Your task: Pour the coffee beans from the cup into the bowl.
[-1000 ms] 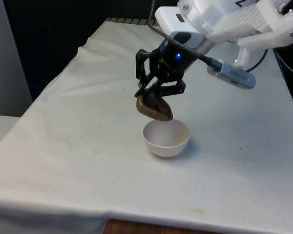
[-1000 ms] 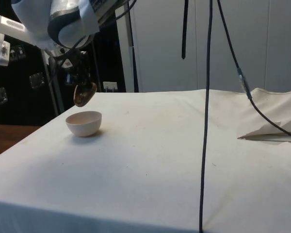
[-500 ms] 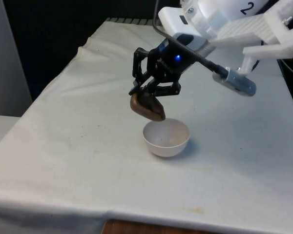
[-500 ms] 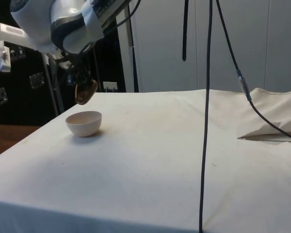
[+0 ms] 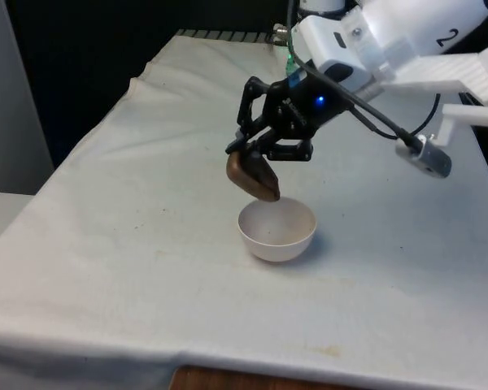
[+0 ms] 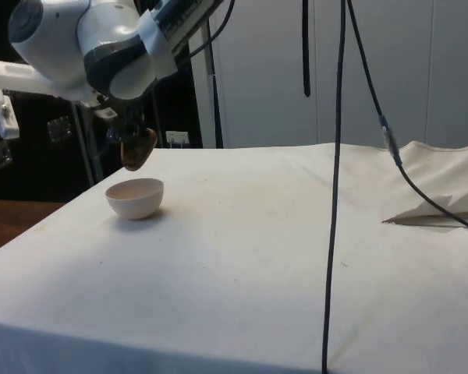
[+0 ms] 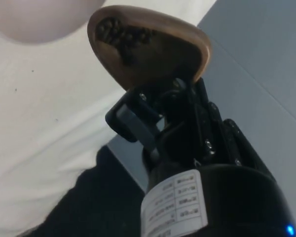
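Item 1, bowl [image 5: 277, 231]: white, upright on the counter [image 5: 130, 268], nearest the front of the working area. I see no beans in it from the front view; its inside reads plain white.

Item 2, cup [image 5: 252, 175]: brown, tilted steeply with its mouth down toward the bowl's far rim, held just above it and not touching. In the wrist view, dark coffee beans [image 7: 119, 33] sit bunched inside near the lip.

Item 3, claw [image 5: 264, 151]: black, clamped on the cup's rim.

Progress, my judgement: pour under way at most; the beans are yet to leave the cup.

Item 4, counter cloth: white, creased, lightly stained.

Item 5, room: hanging black cables [image 6: 333, 187], pale wall panels, dark cabinets behind.
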